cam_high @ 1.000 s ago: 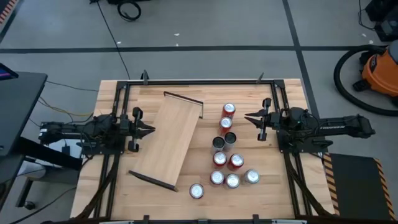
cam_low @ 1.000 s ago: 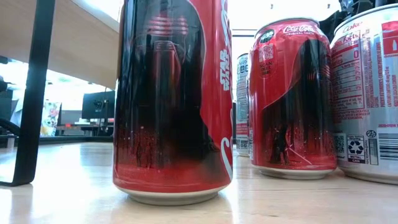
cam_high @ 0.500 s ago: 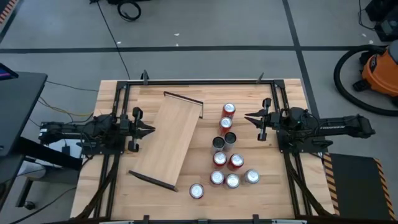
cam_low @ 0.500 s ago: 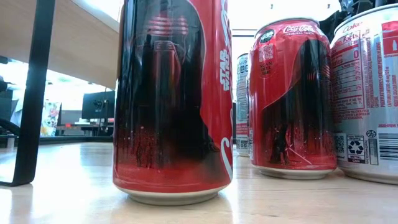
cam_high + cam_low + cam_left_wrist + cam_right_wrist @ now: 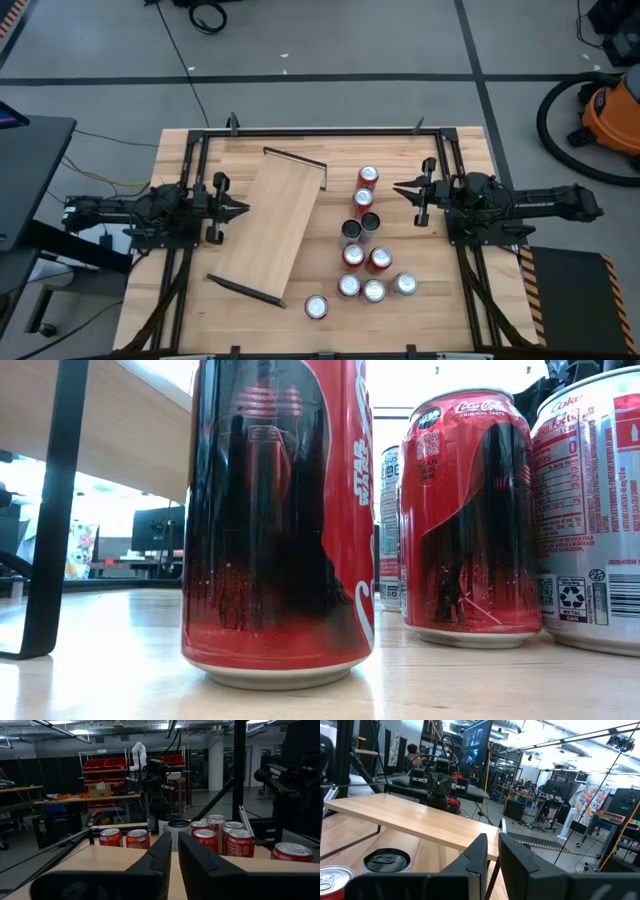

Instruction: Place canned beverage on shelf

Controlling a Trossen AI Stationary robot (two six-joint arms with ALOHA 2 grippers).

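Note:
The shelf (image 5: 270,224), a long pale wood plank with a dark bar at each short end, stands slantwise at the table's middle left on its end bars, its board raised off the table (image 5: 415,825). Several red, silver and dark cans (image 5: 362,250) stand upright right of it, one alone near the front edge (image 5: 317,306); in the low view the nearest cans (image 5: 280,520) fill the picture. My left gripper (image 5: 246,209) is shut at the table's left side, beside the shelf. My right gripper (image 5: 396,188) is slightly open at the right side, beside the far cans. Neither holds anything.
A black frame (image 5: 320,131) runs round the tabletop. On the floor at the far right stands an orange vacuum with a hose (image 5: 600,110). A dark monitor stand (image 5: 30,170) is off the table's left edge. A person (image 5: 412,751) shows far off in the room.

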